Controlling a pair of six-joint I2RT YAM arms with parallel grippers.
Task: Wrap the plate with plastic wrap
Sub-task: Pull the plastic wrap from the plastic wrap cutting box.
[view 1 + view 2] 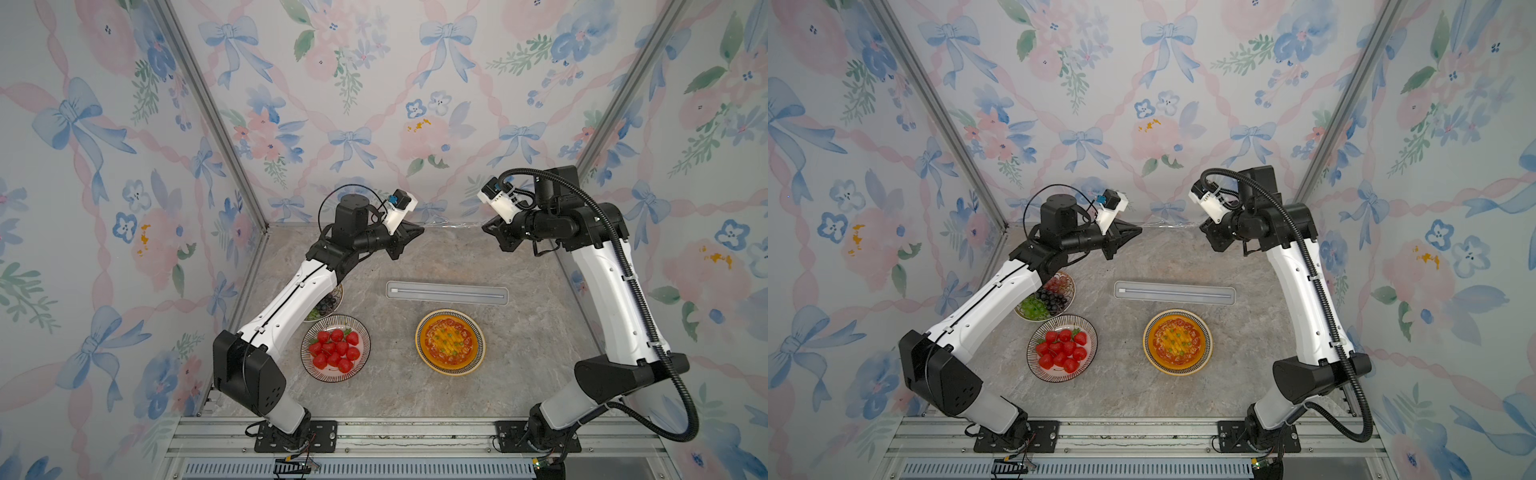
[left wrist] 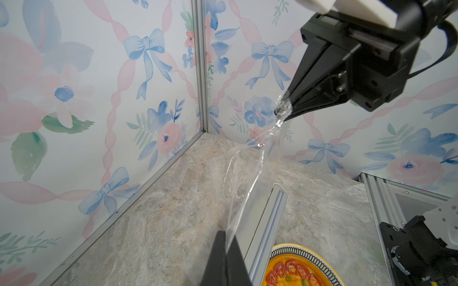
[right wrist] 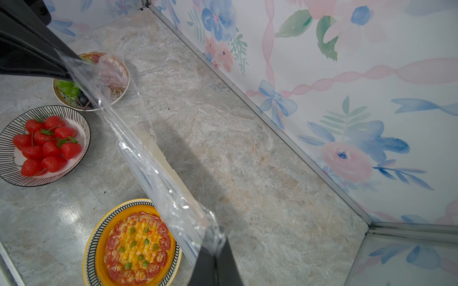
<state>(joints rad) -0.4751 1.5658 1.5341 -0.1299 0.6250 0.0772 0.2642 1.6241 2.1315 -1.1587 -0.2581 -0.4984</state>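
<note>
Both arms raised at the back of the surface (image 1: 415,399), tips facing each other. Left gripper (image 1: 419,230) clamped on one end of the wrap (image 1: 453,225), right gripper (image 1: 485,227) clamped on the other end. The film is stretched between them in the air, bunched and crinkled at each pinch; the same shows in both top views (image 1: 1169,225).

In the left wrist view, the wrap (image 2: 250,178) runs from the left gripper (image 2: 224,237) up to the right gripper (image 2: 287,111).

Box (image 1: 446,294) lies flat on the surface, nearer the arm bases than the wrap. Can't tell if the film still joins it. Pizza plate (image 1: 451,370) sits just in front of the box, uncovered. Strawberry plate (image 1: 361,328) is beside it on the left arm's side. Grape plate (image 1: 1072,293) is partly under the left arm.
</note>
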